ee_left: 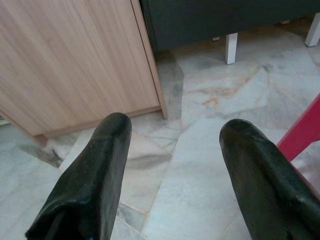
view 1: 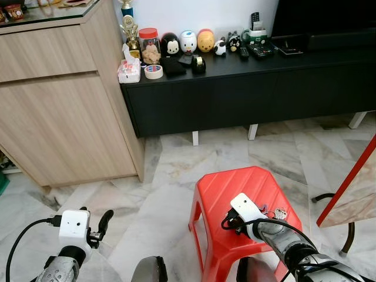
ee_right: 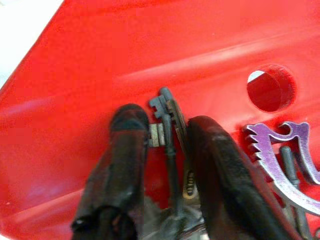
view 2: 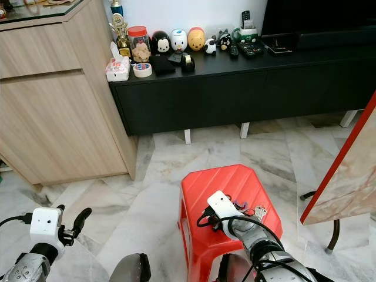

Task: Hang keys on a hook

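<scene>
Right gripper: down on the red stool; fingers narrowed around the dark keys, which lie between them on the seat.
Keyring extras: purple charm just beside the outer finger (a round hole in the seat lies beyond it).
Left gripper: fingers spread wide, holding nothing, above the marble floor.
Beyond: wooden cabinet, black worktop carrying figurines.
</scene>
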{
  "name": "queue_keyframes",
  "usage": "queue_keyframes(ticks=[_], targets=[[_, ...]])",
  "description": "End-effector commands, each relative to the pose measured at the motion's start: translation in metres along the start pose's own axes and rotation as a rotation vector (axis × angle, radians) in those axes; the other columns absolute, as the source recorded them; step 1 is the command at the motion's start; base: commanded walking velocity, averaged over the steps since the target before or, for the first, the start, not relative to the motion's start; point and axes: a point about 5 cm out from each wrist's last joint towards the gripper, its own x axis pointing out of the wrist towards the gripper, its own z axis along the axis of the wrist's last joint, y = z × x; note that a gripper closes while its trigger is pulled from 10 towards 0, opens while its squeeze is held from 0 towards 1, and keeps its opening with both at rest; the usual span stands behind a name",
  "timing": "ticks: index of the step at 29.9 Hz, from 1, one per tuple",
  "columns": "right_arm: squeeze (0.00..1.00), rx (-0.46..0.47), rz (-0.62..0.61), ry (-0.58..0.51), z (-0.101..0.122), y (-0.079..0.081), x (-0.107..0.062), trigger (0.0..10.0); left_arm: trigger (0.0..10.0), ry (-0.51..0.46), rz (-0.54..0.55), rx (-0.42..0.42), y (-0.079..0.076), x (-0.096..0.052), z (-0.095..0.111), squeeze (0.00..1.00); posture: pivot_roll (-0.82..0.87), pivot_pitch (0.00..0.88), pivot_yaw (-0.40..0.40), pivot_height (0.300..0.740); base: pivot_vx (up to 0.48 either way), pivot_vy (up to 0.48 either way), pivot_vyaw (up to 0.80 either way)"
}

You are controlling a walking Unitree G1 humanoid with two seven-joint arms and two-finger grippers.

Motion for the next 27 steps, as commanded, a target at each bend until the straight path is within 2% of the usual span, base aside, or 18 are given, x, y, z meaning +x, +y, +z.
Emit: queue_keyframes(ticks=[1,5,8,11,17,20,21,27], targets=[[0.0,0.054,0.011,0.094,-0.025,0.008,0.001,0.0,10.0,-0.001,0.001,0.019,0.001,0.001,0.003,0.0,0.19,0.02,0.051,0.591,0.0,0.0,0.0],[0.0,0.102,-0.003,0.061,-0.021,0.009,0.001,0.0,10.0,-0.001,0.004,0.015,0.0,0.002,0.002,0.0,0.19,0.014,0.047,0.591,0.0,0.0,0.0],[0.0,0.187,-0.048,-0.005,-0.013,0.005,0.001,0.0,10.0,-0.007,0.014,0.013,-0.001,0.005,0.002,0.0,0.18,0.003,0.037,0.591,0.0,0.0,0.0],[0.0,0.227,-0.065,-0.035,-0.01,0.003,0.001,0.0,10.0,-0.008,0.019,0.01,-0.001,0.008,0.002,0.0,0.17,0.0,0.035,0.591,0.0,0.0,0.0],[0.0,0.267,-0.111,-0.068,-0.008,-0.004,-0.001,0.0,10.0,-0.011,0.027,0.003,-0.002,0.013,0.002,0.0,0.15,0.0,0.022,0.591,0.0,0.0,0.0],[0.0,0.352,-0.148,-0.15,0.0,-0.011,-0.003,0.0,10.0,-0.016,0.042,-0.005,-0.002,0.017,0.002,0.0,0.14,0.0,0.012,0.591,0.0,0.0,0.0],[0.0,0.352,-0.148,-0.15,0.0,-0.011,-0.003,0.0,10.0,-0.016,0.042,-0.005,-0.002,0.017,0.002,0.0,0.14,0.0,0.012,0.591,0.0,0.0,0.0],[0.0,0.438,-0.199,-0.318,0.017,-0.02,-0.008,0.0,10.0,-0.02,0.064,-0.022,-0.004,0.022,-0.001,0.0,0.13,0.0,-0.007,0.591,0.0,0.0,0.0]])
